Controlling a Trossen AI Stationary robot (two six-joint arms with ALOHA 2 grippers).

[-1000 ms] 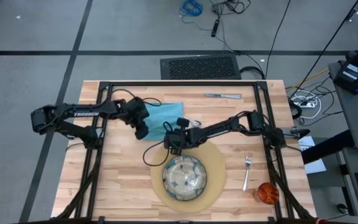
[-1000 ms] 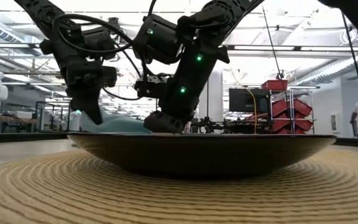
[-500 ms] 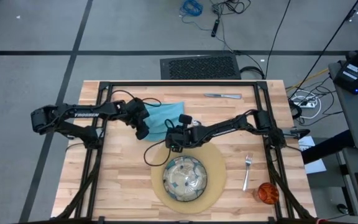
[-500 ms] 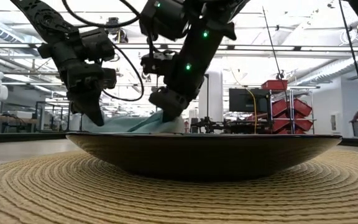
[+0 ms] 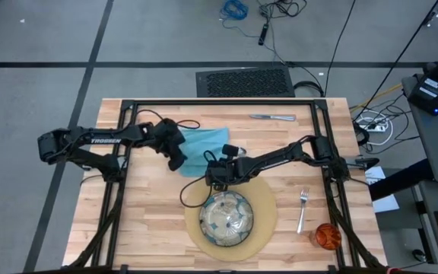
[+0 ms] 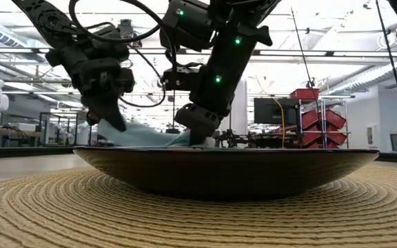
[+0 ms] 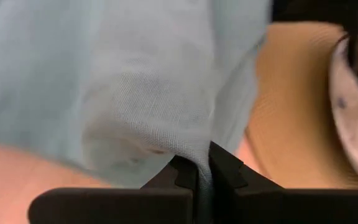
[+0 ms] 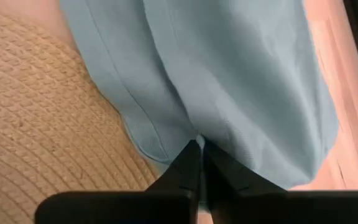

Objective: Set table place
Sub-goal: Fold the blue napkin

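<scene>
Teal cloth napkin [image 5: 204, 147] lies in the upper middle of the high view, at the far rim of the round woven placemat [image 5: 265, 207], and both arms are on it. Left pincer [image 5: 178, 161] is closed on the napkin's left edge; the left wrist view shows cloth nipped between its fingers. Right pincer [image 5: 214, 178] is closed on the napkin's near edge, by the placemat rim; the right wrist view shows the fold caught at the fingertips.

Done so far, judging by layout: placemat down, patterned plate [image 5: 226, 219] centred on it. Fork [image 5: 302, 208] lies on the bare tabletop [image 5: 147, 221] right of the placemat, orange cup [image 5: 327, 236] at lower right. Knife [image 5: 272, 117] is far off at the upper edge.

Left to do, likely: place the napkin, bring in the knife. No spoon seen.

Writing: "TROSSEN" in white on the left arm's link; nothing else readable.
</scene>
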